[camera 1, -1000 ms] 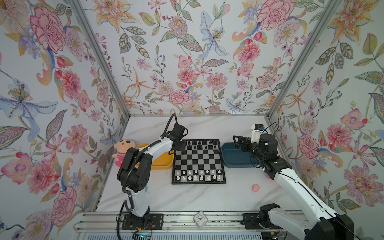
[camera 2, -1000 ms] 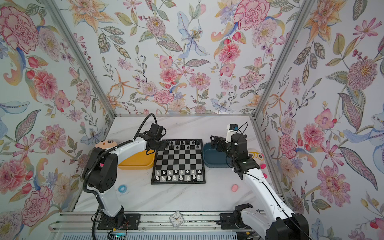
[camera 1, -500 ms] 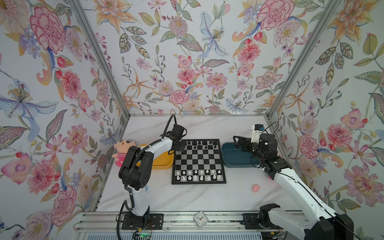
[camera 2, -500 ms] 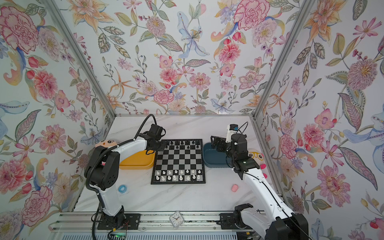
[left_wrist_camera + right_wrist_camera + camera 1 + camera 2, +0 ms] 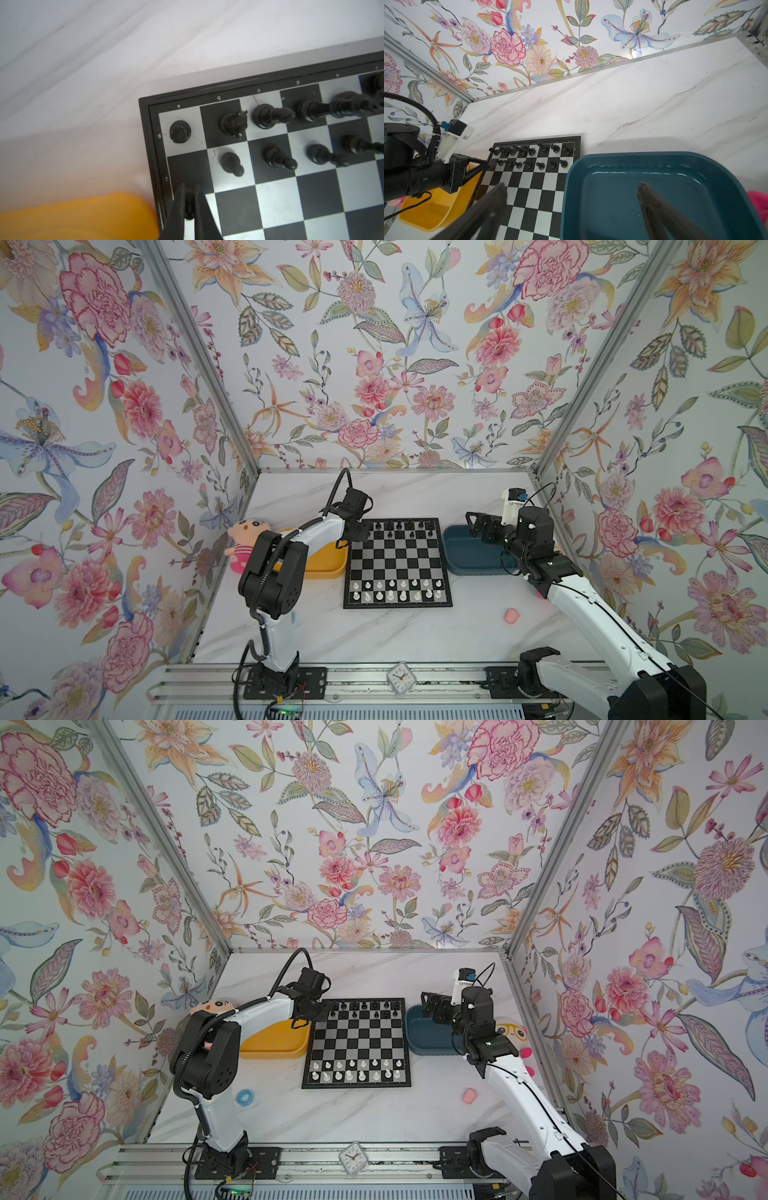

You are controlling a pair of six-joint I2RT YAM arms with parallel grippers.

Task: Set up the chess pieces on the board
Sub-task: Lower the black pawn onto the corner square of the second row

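Note:
The board (image 5: 397, 560) (image 5: 357, 1040) lies mid-table. Black chess pieces (image 5: 399, 526) fill its two far rows and white ones (image 5: 395, 591) its two near rows. My left gripper (image 5: 360, 531) (image 5: 326, 1009) (image 5: 190, 186) hangs at the far left corner, shut on a black pawn (image 5: 189, 204). In the left wrist view the pawn is over the edge of the bare dark corner square in the pawn row, beside the rook (image 5: 179, 132). My right gripper (image 5: 471, 522) (image 5: 572, 186) stands open above the dark blue tray (image 5: 457, 570) (image 5: 633, 154), holding nothing.
A yellow tray (image 5: 324, 568) (image 5: 83, 216) sits left of the board under my left arm. Plush toys stand at the left wall (image 5: 247, 531) and the right wall (image 5: 511, 1031). A pink bit (image 5: 511, 615), a blue ring (image 5: 244, 1097) and a small clock (image 5: 401, 674) lie near the front.
Almost nothing: the left arm's elbow has shifted a little while its gripper stays at the board's far left corner. The right arm is still.

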